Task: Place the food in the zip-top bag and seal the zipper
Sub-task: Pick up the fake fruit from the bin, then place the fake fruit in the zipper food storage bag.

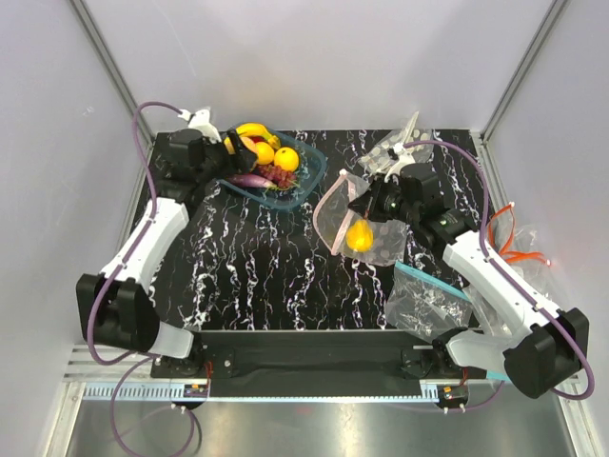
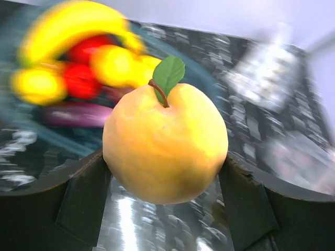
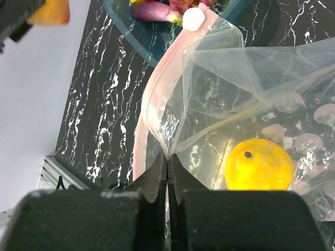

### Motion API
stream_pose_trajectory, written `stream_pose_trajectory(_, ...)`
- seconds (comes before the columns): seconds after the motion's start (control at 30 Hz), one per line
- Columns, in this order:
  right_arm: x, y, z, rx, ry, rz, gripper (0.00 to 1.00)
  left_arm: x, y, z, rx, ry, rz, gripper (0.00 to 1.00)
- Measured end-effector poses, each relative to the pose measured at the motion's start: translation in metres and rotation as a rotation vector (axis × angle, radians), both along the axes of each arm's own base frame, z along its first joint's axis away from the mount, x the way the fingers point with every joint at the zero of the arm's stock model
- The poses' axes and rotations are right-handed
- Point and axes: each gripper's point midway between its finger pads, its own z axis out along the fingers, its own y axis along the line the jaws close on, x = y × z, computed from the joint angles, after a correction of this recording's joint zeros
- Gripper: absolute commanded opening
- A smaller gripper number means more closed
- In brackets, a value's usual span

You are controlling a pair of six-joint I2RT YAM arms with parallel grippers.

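My left gripper (image 1: pixel 231 143) is shut on a yellow-orange toy fruit (image 2: pixel 165 144) with a green leaf and holds it at the left end of the fruit pile (image 1: pixel 266 150): banana, orange rounds, dark red grapes. My right gripper (image 1: pixel 364 208) is shut on the mouth edge of the dotted zip-top bag (image 1: pixel 344 217) and holds it lifted open. One yellow pear (image 1: pixel 359 236) lies inside the bag, also seen in the right wrist view (image 3: pixel 259 165). The pink zipper strip (image 3: pixel 157 94) curves from my fingertips (image 3: pixel 156 172) to its white slider (image 3: pixel 193 18).
The fruit sits in a teal-blue clear dish (image 1: pixel 306 186) at the back centre. A second clear bag with a teal strip (image 1: pixel 430 297) lies at the front right. More crinkled plastic (image 1: pixel 392 146) lies at the back right, and a clear bag with an orange zipper strip at the right edge.
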Motion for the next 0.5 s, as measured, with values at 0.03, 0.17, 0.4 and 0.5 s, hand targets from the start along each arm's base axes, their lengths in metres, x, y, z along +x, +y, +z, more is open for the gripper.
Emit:
stream_pose_trajectory(0.03, 0.000, 0.000, 0.000, 0.000, 0.000, 0.000, 0.00, -0.011, -0.015, 0.003, -0.024, -0.008, -0.039, 0.75)
stream_pose_trajectory(0.17, -0.002, 0.001, 0.002, 0.005, -0.001, 0.009, 0.00, -0.057, -0.073, 0.005, -0.096, -0.025, -0.198, 0.75)
stream_pose_trajectory(0.4, -0.007, 0.003, 0.004, 0.015, 0.005, 0.033, 0.00, -0.116, -0.142, -0.009, -0.190, 0.009, -0.388, 0.73)
stream_pose_trajectory(0.5, -0.009, 0.003, 0.006, 0.019, 0.004, 0.040, 0.00, -0.127, -0.158, -0.008, -0.206, 0.015, -0.428, 0.72)
